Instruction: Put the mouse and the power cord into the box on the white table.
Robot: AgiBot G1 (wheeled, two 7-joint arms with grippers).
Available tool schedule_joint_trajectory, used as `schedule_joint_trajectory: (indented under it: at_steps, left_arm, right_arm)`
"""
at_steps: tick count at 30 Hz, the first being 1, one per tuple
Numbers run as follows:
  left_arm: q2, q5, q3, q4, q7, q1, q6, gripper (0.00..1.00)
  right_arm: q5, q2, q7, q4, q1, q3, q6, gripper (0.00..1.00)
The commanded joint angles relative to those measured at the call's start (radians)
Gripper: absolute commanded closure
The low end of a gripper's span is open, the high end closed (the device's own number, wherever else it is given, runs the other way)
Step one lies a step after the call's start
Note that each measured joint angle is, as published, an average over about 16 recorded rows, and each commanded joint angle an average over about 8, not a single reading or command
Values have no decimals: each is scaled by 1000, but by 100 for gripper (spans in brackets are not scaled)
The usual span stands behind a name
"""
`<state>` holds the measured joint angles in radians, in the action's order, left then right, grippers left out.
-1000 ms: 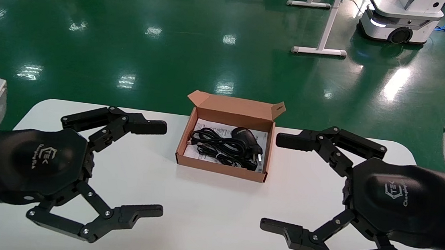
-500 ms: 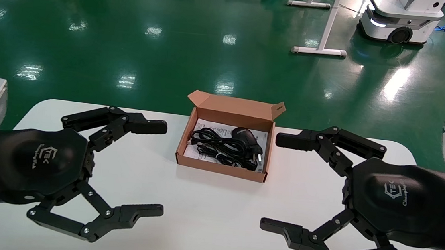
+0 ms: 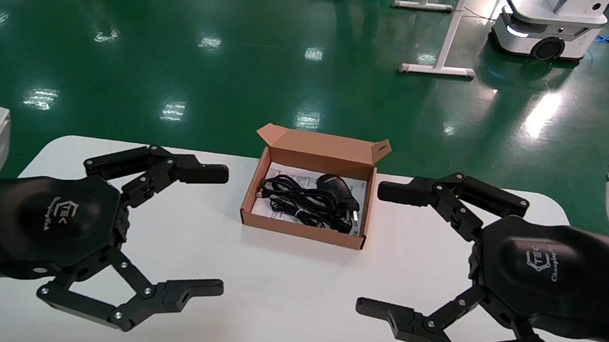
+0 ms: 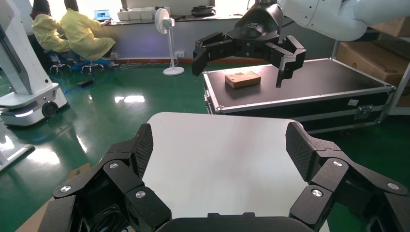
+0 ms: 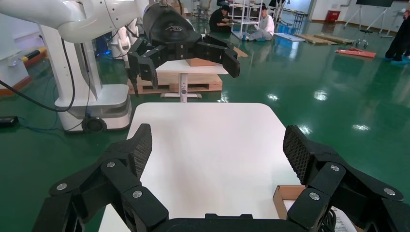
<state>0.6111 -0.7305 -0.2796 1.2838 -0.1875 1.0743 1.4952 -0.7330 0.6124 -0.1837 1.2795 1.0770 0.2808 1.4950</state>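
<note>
The open brown box (image 3: 299, 229) stands at the far middle of the white table (image 3: 284, 279), its flap lid raised at the back. Inside lie the black mouse (image 3: 334, 184) on the right and the coiled power cord (image 3: 291, 196) on the left, over a white printed sheet. A silver USB plug (image 3: 355, 217) rests near the box's right wall. My left gripper (image 3: 222, 231) hovers open left of the box, holding nothing. My right gripper (image 3: 372, 248) hovers open on the other side, also holding nothing. In the right wrist view a box corner (image 5: 287, 193) shows beside the open gripper (image 5: 217, 150).
Green floor lies beyond the table's far edge. A white mobile robot base (image 3: 548, 27) and a white stand (image 3: 437, 69) are far back right. The left wrist view shows bare tabletop (image 4: 217, 159) between the open left gripper (image 4: 220, 150) fingers.
Neither arm has moved, and the box's contents lie as before. A person's blue shoes have come into view on the floor at the back.
</note>
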Motion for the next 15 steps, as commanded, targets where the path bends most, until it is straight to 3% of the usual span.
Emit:
schedule_joint_trajectory:
  at_steps: [1,15]
  left_arm:
    - [0,0,0,0,0,0,0,0]
    - [0,0,0,0,0,0,0,0]
  right_arm:
    - [0,0,0,0,0,0,0,0]
    - [0,0,0,0,0,0,0,0]
